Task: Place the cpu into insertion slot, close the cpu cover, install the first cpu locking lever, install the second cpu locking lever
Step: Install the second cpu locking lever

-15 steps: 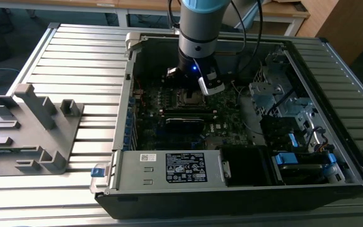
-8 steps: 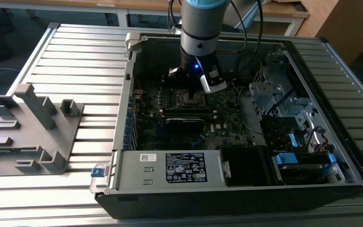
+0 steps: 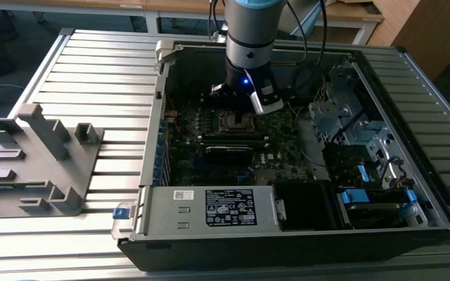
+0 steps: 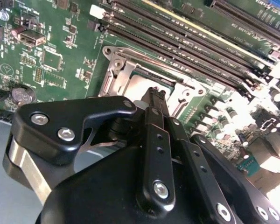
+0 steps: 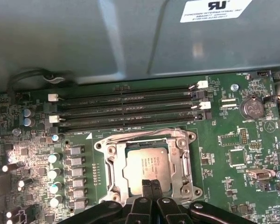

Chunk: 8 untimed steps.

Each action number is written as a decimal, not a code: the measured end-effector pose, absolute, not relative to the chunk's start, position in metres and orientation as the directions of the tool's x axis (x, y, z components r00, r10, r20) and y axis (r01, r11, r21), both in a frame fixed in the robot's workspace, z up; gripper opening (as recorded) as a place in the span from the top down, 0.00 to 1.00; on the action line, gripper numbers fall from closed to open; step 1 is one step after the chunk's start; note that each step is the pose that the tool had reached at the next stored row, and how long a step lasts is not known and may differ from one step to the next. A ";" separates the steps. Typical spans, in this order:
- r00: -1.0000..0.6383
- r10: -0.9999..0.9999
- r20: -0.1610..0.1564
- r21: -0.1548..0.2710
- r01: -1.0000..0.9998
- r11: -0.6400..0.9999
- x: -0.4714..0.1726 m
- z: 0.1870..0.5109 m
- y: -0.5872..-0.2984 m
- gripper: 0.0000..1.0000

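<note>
Fingertips of the gripper (image 5: 150, 185) pressed together — touching the cpu cover (image 5: 113, 161), cpu (image 5: 147, 165) beneath.

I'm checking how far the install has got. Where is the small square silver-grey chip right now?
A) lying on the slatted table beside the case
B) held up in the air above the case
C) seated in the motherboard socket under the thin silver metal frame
C: in the first wrist view the small square silver-grey chip lies in the socket, framed by the thin silver metal frame, with the gripper at its edge.

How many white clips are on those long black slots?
4 white clips: two at the long black slots' end nearest the round battery, two at the opposite end. More may be hidden.
</note>
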<state>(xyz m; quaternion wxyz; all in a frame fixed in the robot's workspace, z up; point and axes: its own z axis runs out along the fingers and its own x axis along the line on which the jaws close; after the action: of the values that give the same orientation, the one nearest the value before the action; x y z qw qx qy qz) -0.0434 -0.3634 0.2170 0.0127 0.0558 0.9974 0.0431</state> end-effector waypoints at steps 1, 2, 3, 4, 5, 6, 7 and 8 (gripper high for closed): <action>-0.994 0.110 -0.020 0.088 0.108 0.990 -0.043 0.217 -0.363 0.90; -0.994 0.108 -0.020 0.088 0.106 0.990 -0.042 0.217 -0.363 0.90; -0.994 0.107 -0.020 0.088 0.105 0.991 -0.042 0.217 -0.363 0.90; -0.994 0.106 -0.020 0.088 0.104 0.991 -0.042 0.217 -0.363 0.90; -0.994 0.106 -0.020 0.088 0.104 0.991 -0.042 0.217 -0.363 0.90; -0.994 0.106 -0.020 0.088 0.104 0.991 -0.042 0.218 -0.363 0.90; -0.994 0.106 -0.020 0.088 0.104 0.991 -0.042 0.219 -0.363 0.90; -0.994 0.106 -0.020 0.088 0.104 0.991 -0.042 0.221 -0.363 0.90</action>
<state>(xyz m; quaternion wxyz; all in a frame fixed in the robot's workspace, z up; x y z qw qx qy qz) -0.0418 -0.3625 0.2210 0.0125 0.0525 0.9976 0.0435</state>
